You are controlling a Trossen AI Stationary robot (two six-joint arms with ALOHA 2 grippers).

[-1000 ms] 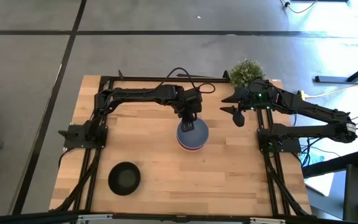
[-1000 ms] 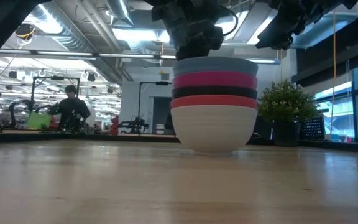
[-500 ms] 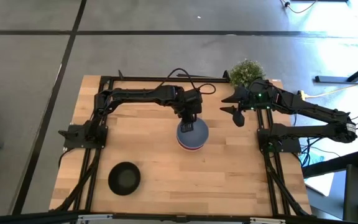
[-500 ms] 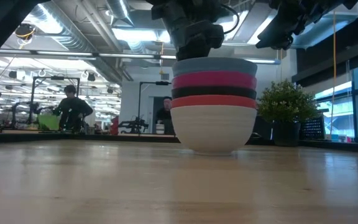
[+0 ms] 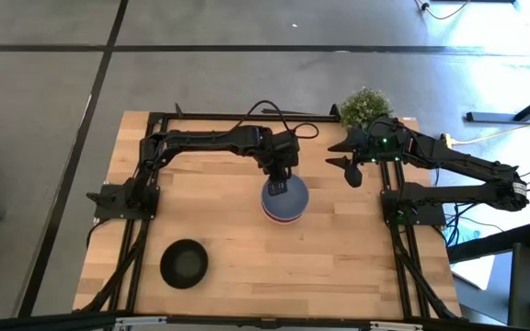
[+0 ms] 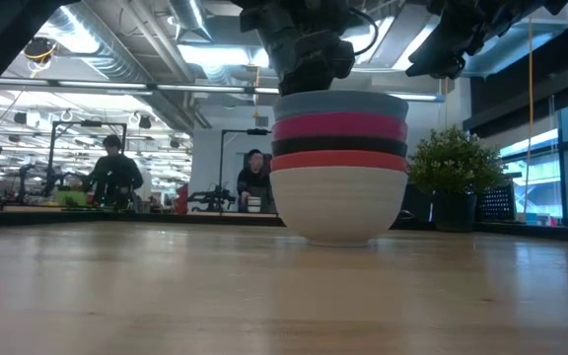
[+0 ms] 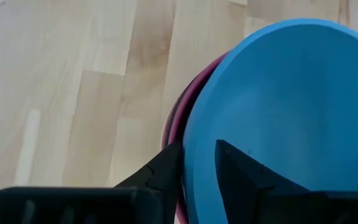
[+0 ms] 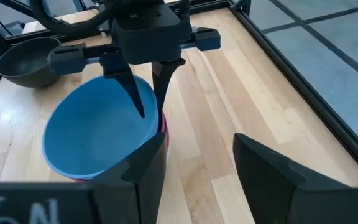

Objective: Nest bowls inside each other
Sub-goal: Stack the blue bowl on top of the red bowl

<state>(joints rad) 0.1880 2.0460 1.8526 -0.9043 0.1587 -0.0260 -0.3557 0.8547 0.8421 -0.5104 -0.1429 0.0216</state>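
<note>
A stack of nested bowls point(image 5: 285, 202) stands mid-table: white at the bottom, then red, black and magenta, with the blue bowl point(image 7: 278, 106) on top, as the low view shows point(image 6: 340, 168). My left gripper point(image 7: 199, 165) reaches down at the blue bowl's far rim and is part open around it. A second black bowl point(image 5: 184, 263) sits alone, base down, near the table's near left corner. My right gripper point(image 5: 343, 167) hovers open above the far right of the table, beside the stack and touching nothing. My left gripper straddles the blue bowl's rim point(image 7: 192, 149) on the far side of the stack. One finger point(image 8: 135, 93) is inside the bowl and the other point(image 8: 161, 87) outside, both pointing down from above. The blue bowl sits level in the magenta bowl.
A small green potted plant point(image 5: 364, 106) stands at the far right corner, close behind my right arm. Black frame rails point(image 5: 145, 230) run along the table's left, right and far sides. Bare wood lies between the stack and the lone black bowl. People move in the room beyond.
</note>
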